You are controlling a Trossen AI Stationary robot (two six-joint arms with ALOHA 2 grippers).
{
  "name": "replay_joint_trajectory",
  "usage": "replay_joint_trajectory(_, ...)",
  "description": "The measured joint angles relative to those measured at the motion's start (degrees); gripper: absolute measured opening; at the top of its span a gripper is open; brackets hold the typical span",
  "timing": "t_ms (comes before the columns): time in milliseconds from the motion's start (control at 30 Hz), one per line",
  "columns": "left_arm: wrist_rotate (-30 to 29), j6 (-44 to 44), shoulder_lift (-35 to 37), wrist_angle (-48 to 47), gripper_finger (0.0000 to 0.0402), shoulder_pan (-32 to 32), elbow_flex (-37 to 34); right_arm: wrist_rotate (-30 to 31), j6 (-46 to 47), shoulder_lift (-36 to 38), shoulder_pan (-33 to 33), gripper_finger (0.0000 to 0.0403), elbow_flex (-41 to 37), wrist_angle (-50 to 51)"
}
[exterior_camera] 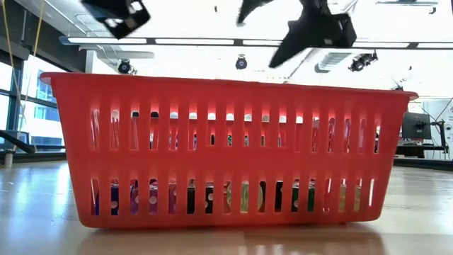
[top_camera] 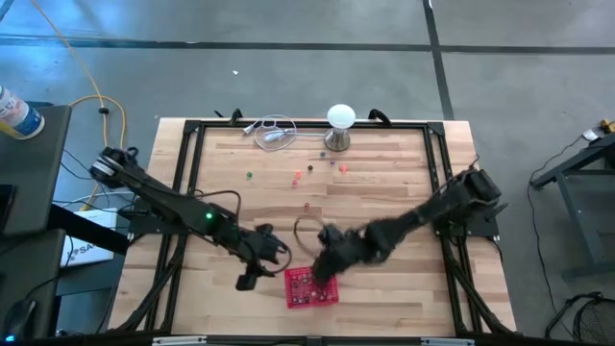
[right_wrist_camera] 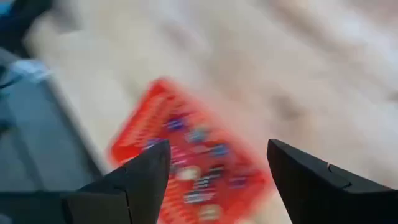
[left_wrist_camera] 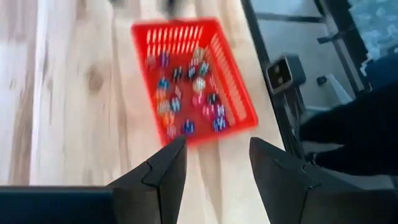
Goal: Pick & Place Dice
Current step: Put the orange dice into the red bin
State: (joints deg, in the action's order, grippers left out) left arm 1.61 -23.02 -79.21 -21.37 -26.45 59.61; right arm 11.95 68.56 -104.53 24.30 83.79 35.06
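Here the left gripper [top_camera: 252,279] hangs over the near part of the desk [top_camera: 384,207], just left of the red basket [top_camera: 311,286]; its fingers [left_wrist_camera: 163,171] stand apart with nothing between them, and past them the left wrist view shows the basket lying on the bare wood. Most of the dice [left_wrist_camera: 186,93] sit inside that basket, a loose heap of mixed colours across its floor; from table height they show only as dark and coloured shapes behind the lower slots [exterior_camera: 212,197]. A few more dice [top_camera: 309,173] lie scattered on the far half of the desk, well apart from the basket, near the white ball-topped stand [top_camera: 339,125] and a coiled cable [top_camera: 274,133]. The right gripper [top_camera: 325,261] is above the far right edge of the basket, its fingers [right_wrist_camera: 146,171] spread wide and holding nothing, the basket with its dice below them.
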Motion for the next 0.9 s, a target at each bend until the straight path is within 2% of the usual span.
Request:
replay_joint_trajectory(167,-0.25,-10.35,3.57,-7.36,0.0169,0.93,-0.02,-2.77,-2.26,5.70,-7.59,0.0258,0.00,12.28)
replay_joint_trajectory(367,0.33,-20.22,4.39,-8.63,0.0169,2.67,-0.02,-10.76,-12.19,8.61,-20.34,0.0258,-0.02,19.55)
replay_joint_trajectory(567,0.20,-20.95,3.99,-8.42,0.0169,4.37,-0.04,-17.22,-31.55,7.69,-36.00,0.0258,-0.07,21.24)
replay_joint_trajectory(700,1.10,-21.87,3.99,-8.75,0.0169,5.35,-0.02,-16.19,-44.61,5.46,-43.88,0.0258,-0.07,21.74)
replay_joint_trajectory(800,1.11,-22.06,3.99,-8.64,0.0169,5.39,-0.02,-17.09,-57.47,3.69,-47.83,0.0258,-0.07,22.54)
replay_joint_trajectory(900,1.11,-23.24,3.99,-8.69,0.0169,5.39,-0.02,-15.31,-64.45,1.30,-50.45,0.0258,-0.07,22.27)
